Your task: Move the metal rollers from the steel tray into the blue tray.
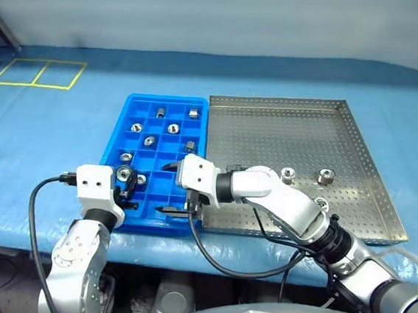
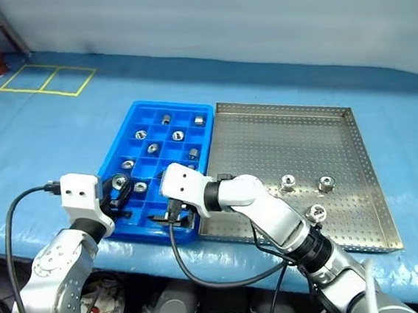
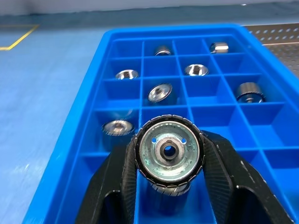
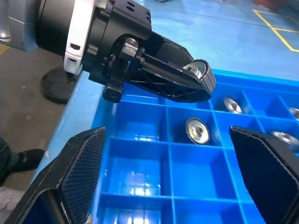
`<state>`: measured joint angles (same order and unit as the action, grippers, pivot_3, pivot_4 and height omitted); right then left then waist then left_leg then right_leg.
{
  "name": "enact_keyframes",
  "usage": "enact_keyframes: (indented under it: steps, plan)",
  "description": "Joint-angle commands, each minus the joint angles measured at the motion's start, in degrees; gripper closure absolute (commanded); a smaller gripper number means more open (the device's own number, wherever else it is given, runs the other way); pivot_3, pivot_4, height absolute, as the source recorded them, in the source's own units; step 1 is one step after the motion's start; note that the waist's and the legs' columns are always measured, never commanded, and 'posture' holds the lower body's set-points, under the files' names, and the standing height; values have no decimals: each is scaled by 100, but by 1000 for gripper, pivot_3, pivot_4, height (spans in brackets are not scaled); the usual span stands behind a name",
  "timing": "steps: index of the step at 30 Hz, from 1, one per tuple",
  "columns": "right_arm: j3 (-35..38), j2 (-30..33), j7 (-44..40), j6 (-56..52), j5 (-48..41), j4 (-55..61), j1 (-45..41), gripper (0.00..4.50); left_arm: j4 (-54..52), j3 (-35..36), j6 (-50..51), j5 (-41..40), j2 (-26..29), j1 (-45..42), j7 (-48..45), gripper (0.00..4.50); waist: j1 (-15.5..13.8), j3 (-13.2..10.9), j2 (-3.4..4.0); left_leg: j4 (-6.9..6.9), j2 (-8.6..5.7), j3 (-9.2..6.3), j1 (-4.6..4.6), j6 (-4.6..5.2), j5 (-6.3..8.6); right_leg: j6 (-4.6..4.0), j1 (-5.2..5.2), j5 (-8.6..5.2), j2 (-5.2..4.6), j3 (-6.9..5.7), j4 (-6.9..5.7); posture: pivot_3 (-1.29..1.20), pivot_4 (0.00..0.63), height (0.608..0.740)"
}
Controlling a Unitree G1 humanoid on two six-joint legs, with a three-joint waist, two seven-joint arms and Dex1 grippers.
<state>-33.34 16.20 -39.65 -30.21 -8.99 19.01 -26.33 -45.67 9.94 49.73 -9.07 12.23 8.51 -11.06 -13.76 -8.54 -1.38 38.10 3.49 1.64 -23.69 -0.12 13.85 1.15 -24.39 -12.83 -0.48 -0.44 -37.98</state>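
Holding one metal roller pinched between its two black ribbed fingers, our left tool hovers over the near left corner of the blue tray. We see the roller end-on in the left wrist view: a short shiny cylinder with a knurled rim, a dished silver face and a dark centre hole.

Our right tool reaches in from the other side with its fingers spread wide and nothing between them, above the tray's near edge and close beside the left one. In the right wrist view its broad pads show a fine cross-hatched texture, and the left tool with its roller sits across from them.

The blue tray is glossy moulded plastic, rectangular, cut into a grid of small square cells with thin upright walls. Several cells each hold one of the other metal rollers, some lying face up, some on their side; most lie in the far and middle rows.

Touching the blue tray's right side, the steel tray is larger, flat, dull grey sheet metal with a low raised rim and a base pierced all over by tiny holes. Three rollers stand on it in its near right part, apart from one another.

Both trays rest on our bench, covered in a smooth blue sheet with faint creases.
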Motion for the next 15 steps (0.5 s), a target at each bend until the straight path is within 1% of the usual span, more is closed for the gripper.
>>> enact_keyframes:
  steps: [1,6,11,15]
  plan:
    - [-15,-85,-145,214,27,70,-102,0,-337,9,-80,40,-98,177,203,2817,-165,0,1,0,0,2,0,0,0,-1,-1,-1,0,0,-1,558,150,740]
    - [-12,-119,-217,231,102,82,-48,0,-228,6,-82,23,-125,262,342,2817,-658,0,1,-3,4,5,-9,-2,1,-21,-13,-14,1,-9,-1,560,150,740]
    - [37,-135,-187,168,116,202,42,0,60,-11,-113,-58,-101,115,337,2817,-1053,1,2,-6,5,14,-14,-7,4,-27,-25,-18,0,-11,2,533,150,740]
    - [76,-122,-91,80,152,334,167,0,259,-95,-133,-153,-6,-120,214,2817,-1288,2,3,-7,7,15,-14,-13,7,-33,-32,-23,-1,-17,3,533,150,740]
